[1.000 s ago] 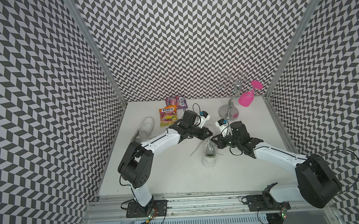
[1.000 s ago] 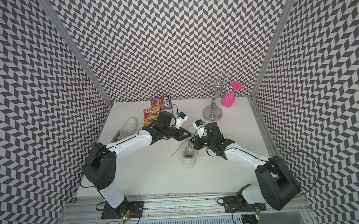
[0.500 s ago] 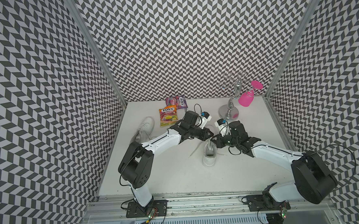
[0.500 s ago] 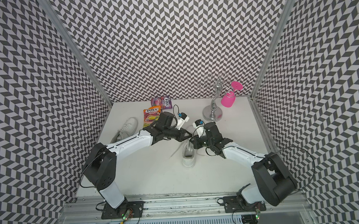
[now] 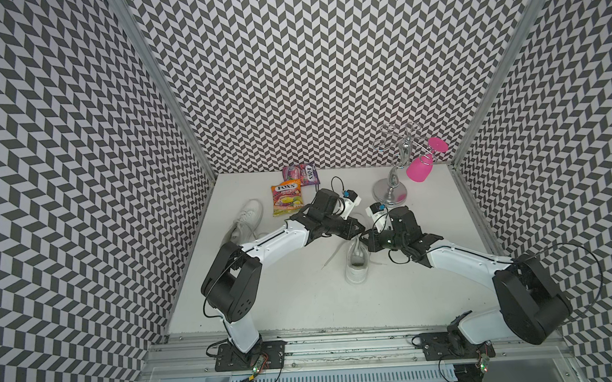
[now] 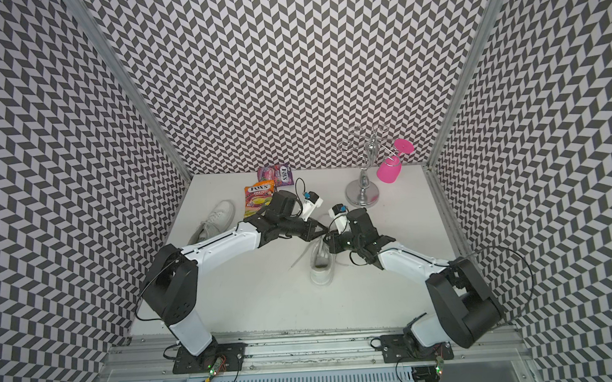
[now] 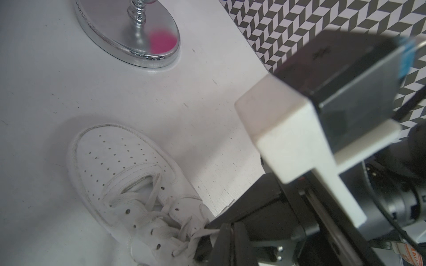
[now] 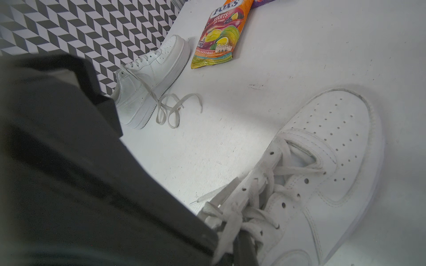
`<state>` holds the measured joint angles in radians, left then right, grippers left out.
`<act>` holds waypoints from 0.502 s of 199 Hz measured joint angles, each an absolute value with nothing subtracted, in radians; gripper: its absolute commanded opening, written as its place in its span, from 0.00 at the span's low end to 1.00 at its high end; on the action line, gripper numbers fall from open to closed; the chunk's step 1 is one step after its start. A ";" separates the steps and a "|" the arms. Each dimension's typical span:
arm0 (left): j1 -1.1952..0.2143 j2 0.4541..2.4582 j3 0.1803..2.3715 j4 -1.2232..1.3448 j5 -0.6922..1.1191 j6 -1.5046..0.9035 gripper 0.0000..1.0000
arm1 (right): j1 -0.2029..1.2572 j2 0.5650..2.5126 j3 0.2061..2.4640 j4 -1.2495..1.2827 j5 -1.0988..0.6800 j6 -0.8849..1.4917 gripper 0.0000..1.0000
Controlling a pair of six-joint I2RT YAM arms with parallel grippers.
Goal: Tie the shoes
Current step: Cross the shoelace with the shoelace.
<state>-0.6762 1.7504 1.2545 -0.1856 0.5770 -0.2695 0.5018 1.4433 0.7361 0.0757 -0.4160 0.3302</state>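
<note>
One of the shoes, a white sneaker (image 5: 357,264) (image 6: 321,270), stands mid-table with its toe toward the back wall. Both grippers meet over its laces. My left gripper (image 5: 360,231) (image 7: 231,226) is shut on a flat white lace (image 7: 202,232) coming off the top eyelets. My right gripper (image 5: 367,237) (image 8: 229,247) is shut on another strand of lace (image 8: 227,230) at the same spot. Loose lace ends (image 5: 331,260) trail on the table beside this shoe. The other white sneaker (image 5: 248,220) (image 8: 149,76) lies by the left wall, its laces loose (image 8: 175,108).
Two candy bags (image 5: 286,198) (image 5: 300,174) lie at the back of the table. A chrome glass rack (image 5: 391,194) with a pink glass (image 5: 420,168) hanging from it stands at the back right. Patterned walls close in three sides.
The right gripper has stayed nearly in place over the shoe. The left arm has barely moved, and both stay shut on the laces.
</note>
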 measured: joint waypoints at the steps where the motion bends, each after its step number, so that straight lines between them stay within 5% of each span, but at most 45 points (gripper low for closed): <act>1: -0.676 1.750 1.254 -0.185 0.577 -0.271 0.10 | 0.502 1.443 0.736 0.076 -0.416 0.331 0.00; 100: -0.682 1.742 1.205 -0.100 0.569 -0.309 0.21 | 0.487 1.443 0.713 0.111 -0.462 0.369 0.00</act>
<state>-0.6815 1.7424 1.2045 -0.0998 0.5694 -0.3092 0.4866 1.4433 0.7128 0.1108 -0.4622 0.3691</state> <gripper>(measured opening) 0.196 0.044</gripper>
